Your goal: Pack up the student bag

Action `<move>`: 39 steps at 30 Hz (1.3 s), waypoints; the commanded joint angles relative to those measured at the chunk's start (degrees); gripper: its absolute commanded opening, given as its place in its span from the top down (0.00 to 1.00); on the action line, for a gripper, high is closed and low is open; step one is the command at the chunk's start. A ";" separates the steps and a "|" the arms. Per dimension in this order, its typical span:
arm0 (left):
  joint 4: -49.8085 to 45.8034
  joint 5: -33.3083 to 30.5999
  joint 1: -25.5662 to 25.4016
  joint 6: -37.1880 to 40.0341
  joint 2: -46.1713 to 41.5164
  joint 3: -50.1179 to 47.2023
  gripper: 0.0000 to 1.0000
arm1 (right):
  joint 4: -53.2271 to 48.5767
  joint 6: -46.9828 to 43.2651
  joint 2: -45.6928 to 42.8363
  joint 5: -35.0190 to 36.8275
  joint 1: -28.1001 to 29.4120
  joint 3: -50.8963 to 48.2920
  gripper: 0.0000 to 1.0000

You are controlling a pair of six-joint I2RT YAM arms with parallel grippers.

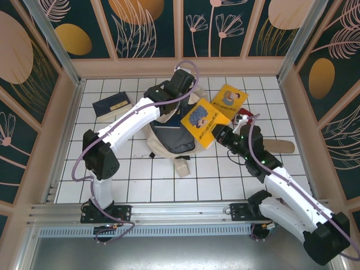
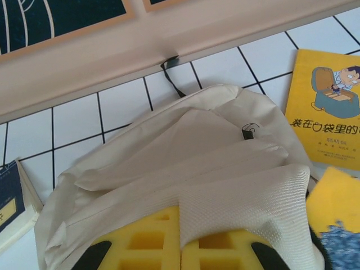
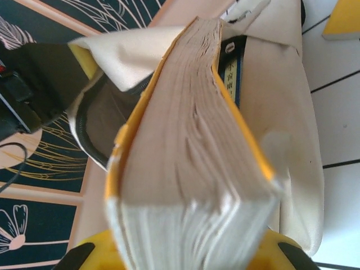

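At the middle of the white-tiled desk (image 1: pixel 140 180), the student bag (image 1: pixel 158 143) is lying with its mouth gaping open. The left end effector (image 2: pixel 180 244) is pressing its fingers together on a fold of the bag's cream fabric. The right end effector (image 1: pixel 218 135) is pinching a thick yellow book (image 1: pixel 202 121), holding it tilted at the bag's right edge. A second yellow book (image 1: pixel 232 100) is lying flat just beyond it, and a dark blue book (image 1: pixel 111 104) is lying well apart to the left.

Bright, even light; wrist cams mostly clear.
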 commanded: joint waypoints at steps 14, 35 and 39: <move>3.24 1.48 -0.09 -7.40 0.62 5.28 1.00 | 20.94 13.44 26.68 12.77 10.15 11.06 1.00; 0.60 0.25 -0.09 -6.90 -1.90 5.65 1.00 | 46.69 26.08 64.45 26.14 10.46 29.94 0.97; 0.76 0.38 -0.09 -6.97 -2.13 5.41 1.00 | 46.25 28.55 68.16 27.83 10.42 32.01 0.96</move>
